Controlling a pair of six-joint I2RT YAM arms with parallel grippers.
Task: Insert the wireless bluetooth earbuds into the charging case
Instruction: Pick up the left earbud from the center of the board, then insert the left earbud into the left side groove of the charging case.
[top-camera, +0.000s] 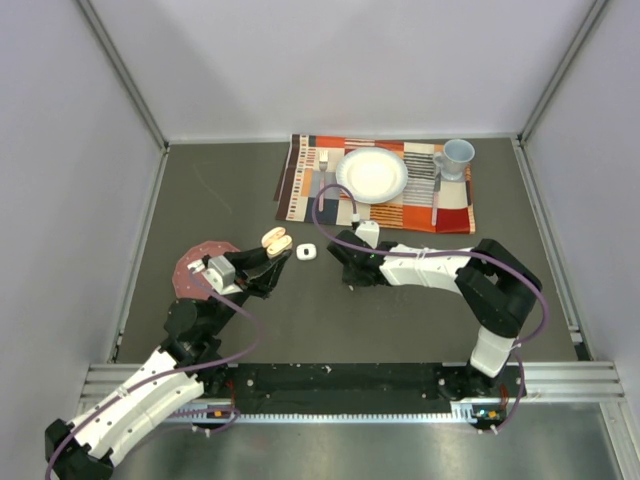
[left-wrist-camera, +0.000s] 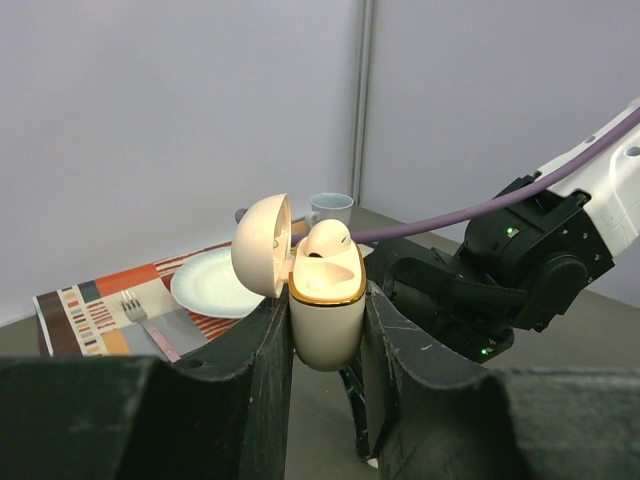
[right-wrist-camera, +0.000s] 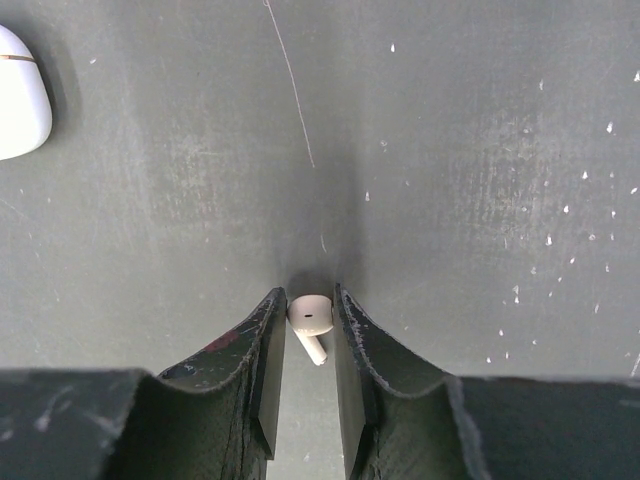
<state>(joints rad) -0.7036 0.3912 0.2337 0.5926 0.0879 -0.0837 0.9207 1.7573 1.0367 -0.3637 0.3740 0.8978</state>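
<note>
Since the far side of the counter (top-camera: 200, 200) is taken up by a striped mat (top-camera: 300, 190) with a plate (top-camera: 372, 175), mug (top-camera: 457, 157) and fork (top-camera: 323, 175) on it, nothing over there is in the way of either arm. A reddish disc (top-camera: 195, 262) is partly hidden under the left arm, and a white case (top-camera: 307, 251) is parked on the counter between the two tools, touched by neither.

The left tool (left-wrist-camera: 325, 335) is clenched on a cream case (left-wrist-camera: 325, 320), which is held upright off the counter with its lid flipped open to one side. Something rounded is seen poking out of the top, and that's a bud.

The right tool (right-wrist-camera: 308, 300) is pointed down at the counter and clamped around a white bud (right-wrist-camera: 310, 315). The bud is lying on the counter right between the fingertips, stem pointing back toward the wrist, with no gap showing on either side. The cream case is held nearby, over toward the left arm.
</note>
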